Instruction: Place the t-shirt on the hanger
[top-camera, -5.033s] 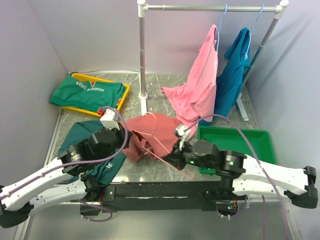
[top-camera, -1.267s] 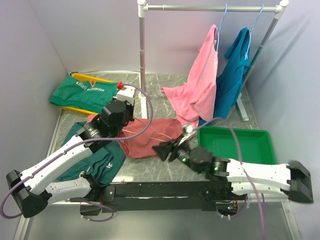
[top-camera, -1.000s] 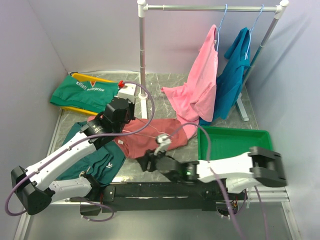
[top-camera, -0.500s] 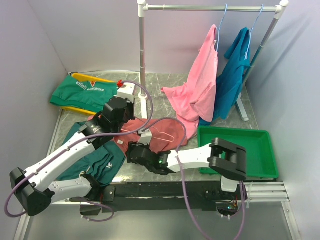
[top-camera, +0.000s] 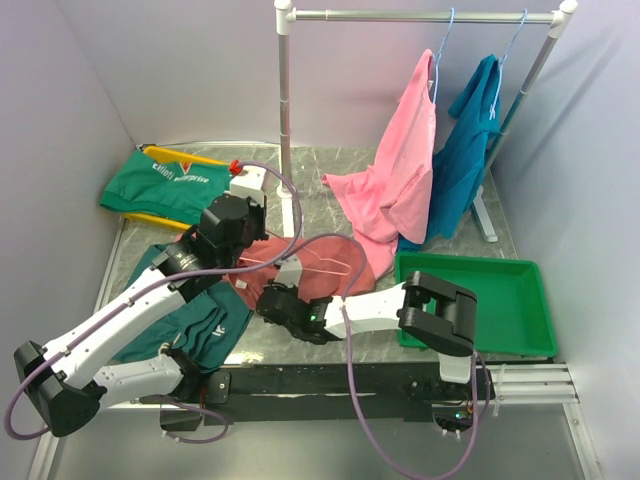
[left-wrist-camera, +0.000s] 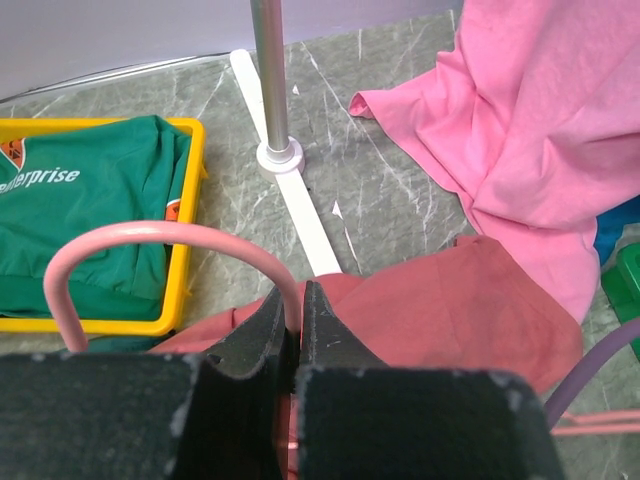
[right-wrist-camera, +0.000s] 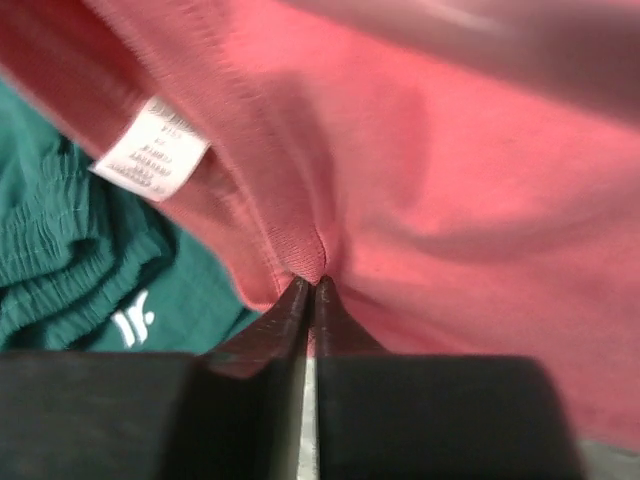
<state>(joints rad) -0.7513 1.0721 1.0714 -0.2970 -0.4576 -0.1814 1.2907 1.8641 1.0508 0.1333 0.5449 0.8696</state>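
The brick-red t-shirt (top-camera: 330, 255) lies crumpled mid-table; it also shows in the left wrist view (left-wrist-camera: 450, 310) and fills the right wrist view (right-wrist-camera: 420, 170). My left gripper (top-camera: 226, 232) is shut on the salmon-pink hanger (left-wrist-camera: 150, 235) just below its hook, holding it over the shirt's left end. The hanger's wire (top-camera: 335, 265) crosses the shirt. My right gripper (top-camera: 272, 300) is shut on the shirt's ribbed collar edge (right-wrist-camera: 300, 250) beside a white label (right-wrist-camera: 150, 150), at the shirt's near left corner.
A dark teal garment (top-camera: 190, 310) lies under the left arm. A yellow tray (top-camera: 245, 190) holds a green shirt (top-camera: 170, 185). A rack post (top-camera: 285, 120) stands behind. A pink shirt (top-camera: 400, 170) and blue shirt (top-camera: 465, 150) hang on the rail. A green tray (top-camera: 480, 290) sits right.
My right arm swept left along the shirt's near edge and closed on the collar. The left gripper moved the hanger back and up over the shirt's left end.
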